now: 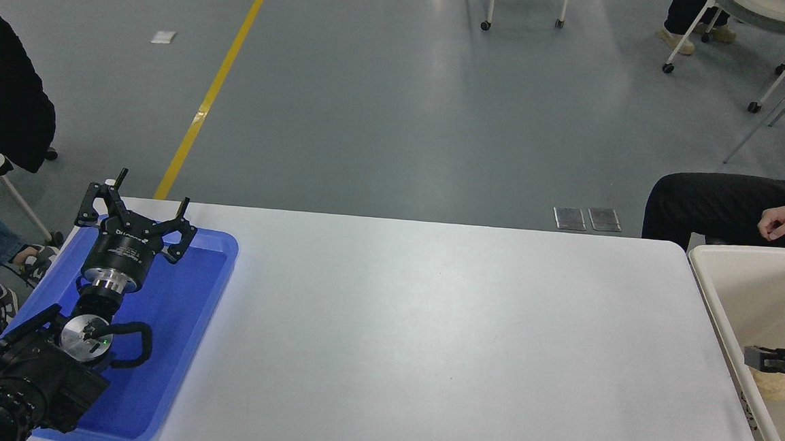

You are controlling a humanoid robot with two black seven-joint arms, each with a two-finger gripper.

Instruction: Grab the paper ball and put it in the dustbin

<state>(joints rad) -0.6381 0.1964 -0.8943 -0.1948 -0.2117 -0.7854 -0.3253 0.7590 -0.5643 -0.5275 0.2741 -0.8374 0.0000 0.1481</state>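
Note:
The tan-brown paper ball (775, 387) lies inside the cream-beige dustbin (708, 294) at the table's right end, low against its left wall. My right gripper (765, 359) reaches in from the right edge, inside the dustbin and just above the ball. Its jaws look open and nothing is between them; most of the arm is out of view. My left gripper (152, 192) is open and empty, parked over the blue tray (204, 284) at the lower left.
The white table (439, 346) spans the middle between the blue tray and the dustbin. A seated person's leg and hand (777, 220) are just beyond the dustbin's far rim. Another person (5, 88) is at the far left.

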